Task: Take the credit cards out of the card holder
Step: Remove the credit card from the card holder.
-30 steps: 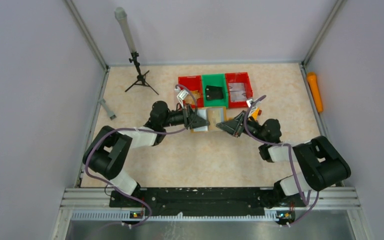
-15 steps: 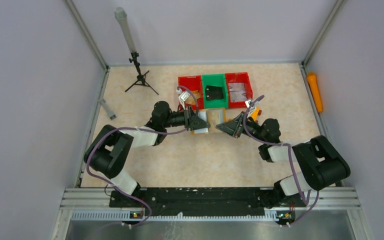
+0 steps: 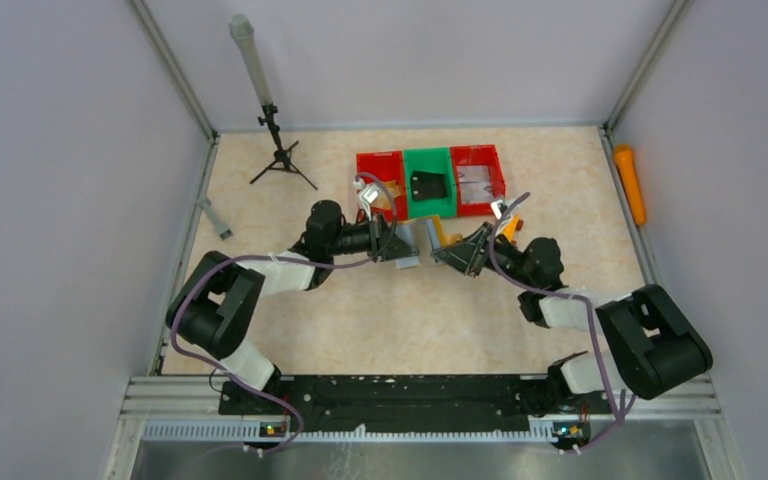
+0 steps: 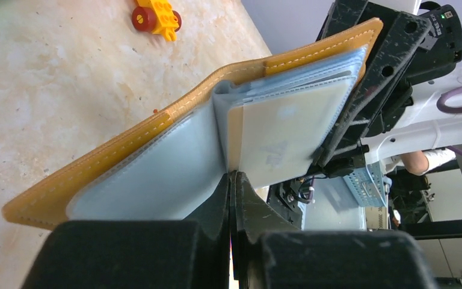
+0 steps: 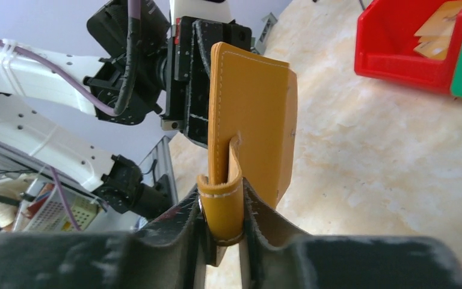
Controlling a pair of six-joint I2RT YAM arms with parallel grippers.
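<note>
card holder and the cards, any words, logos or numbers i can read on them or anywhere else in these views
No text can be read in any view.
Card in a clear sleeve of the card holder: faint grey marks, too blurred to read.
Tan cards in the red bin: no print can be made out.

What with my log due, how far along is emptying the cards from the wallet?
Done: a few tan cards lie in the red bin. In hand: the wallet is held open, right pincer on its tab, left pincer at its sleeves. Left: at least one card sits in a sleeve.
</note>
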